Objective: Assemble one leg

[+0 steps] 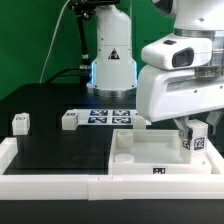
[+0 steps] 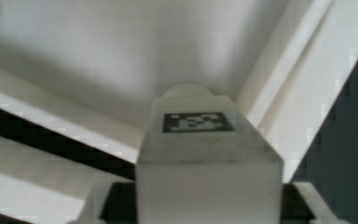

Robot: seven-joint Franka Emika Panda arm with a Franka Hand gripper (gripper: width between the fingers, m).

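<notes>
My gripper [image 1: 194, 133] is shut on a white leg [image 1: 197, 139] with a black-and-white tag, holding it upright over the near right corner of the large white square tray [image 1: 135, 158]. In the wrist view the leg [image 2: 202, 150] fills the middle between my fingers [image 2: 114, 205], its tagged end pointing into the tray's inner corner [image 2: 247, 60]. Whether the leg touches the tray floor I cannot tell. Two more look-alike legs lie on the black table: one [image 1: 20, 122] at the exterior view's left, one [image 1: 69, 120] near the middle.
The marker board [image 1: 104, 117] lies behind the tray on the black table. The robot base [image 1: 110, 60] stands at the back. A low white border [image 1: 40, 180] runs along the table's front edge.
</notes>
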